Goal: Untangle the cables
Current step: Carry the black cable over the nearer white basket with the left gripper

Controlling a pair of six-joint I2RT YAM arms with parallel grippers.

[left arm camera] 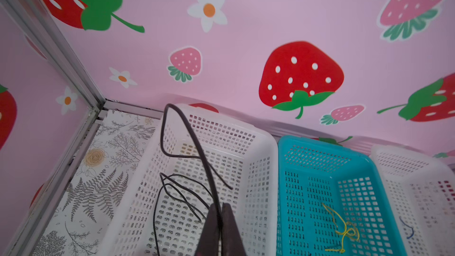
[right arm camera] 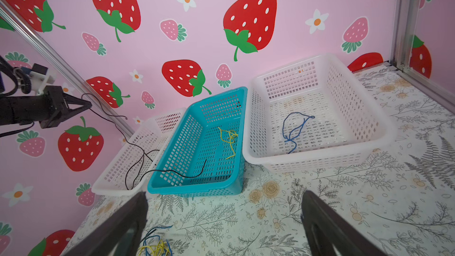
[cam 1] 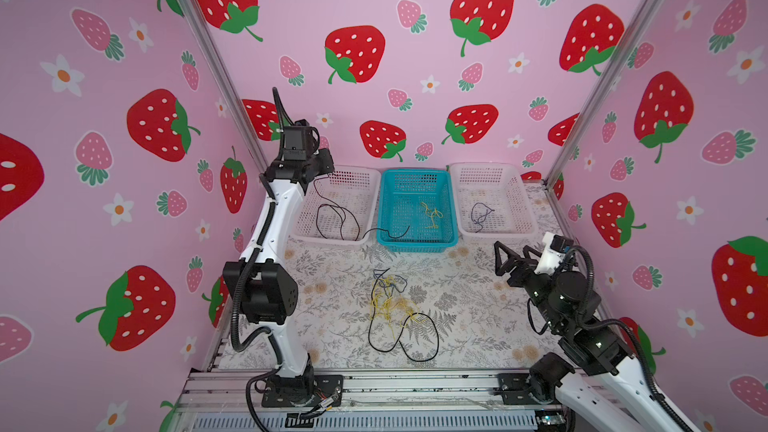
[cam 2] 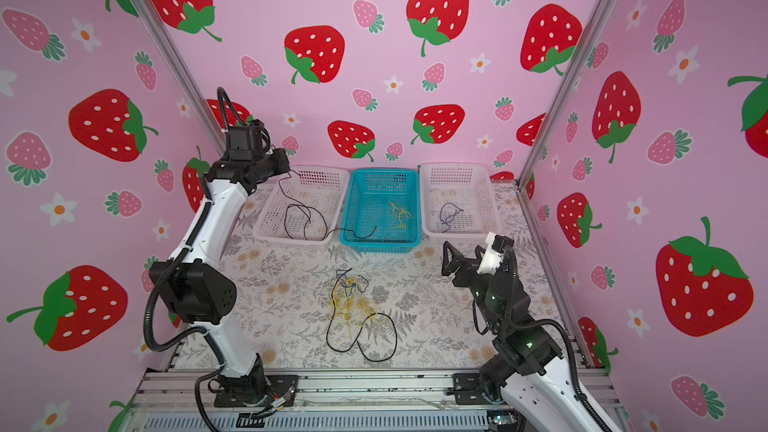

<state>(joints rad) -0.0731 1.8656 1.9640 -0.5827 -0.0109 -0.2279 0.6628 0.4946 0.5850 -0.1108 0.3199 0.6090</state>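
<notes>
Aluminium rails (cam 1: 374, 384) cross the near edge, carrying the bases of the left arm (cam 1: 278, 218) and the right arm (cam 1: 598, 347). Beyond them the tabletop (cam 1: 478, 317) wears a pale sheet printed with grey ferns and tan flowers. Pink walls (cam 1: 415, 76) patterned with strawberries and white blossoms close the left, far and right sides, with metal posts (cam 1: 218, 68) at the two far corners.

Three perforated baskets stand in a row along the far wall: the left white basket (cam 1: 324, 241), the teal basket (cam 1: 415, 246) in the middle, and the right white basket (cam 1: 498, 236). There are three separate cables, plus one tangle.

The left claw (left arm camera: 219, 206) hangs above the far left corner of the left white basket, clenched on a black cable (left arm camera: 204, 162). That cable drops from the claw into the basket, loops on its floor, crosses the near right rim and ends inside the teal basket. A yellow cable (cam 1: 432, 216) lies crumpled on the teal basket's floor, right of the black end. A dark blue cable (right arm camera: 290, 135) lies looped in the right white basket.

The tangle (cam 1: 388, 297) of black, yellow and dark blue strands lies on the middle of the tabletop, a wide black loop on its near side. The right claw (right arm camera: 222, 200) hovers just on the near side of the right white basket, released, spread wide and empty. The tangle lies to its left and somewhat nearer, well apart.
</notes>
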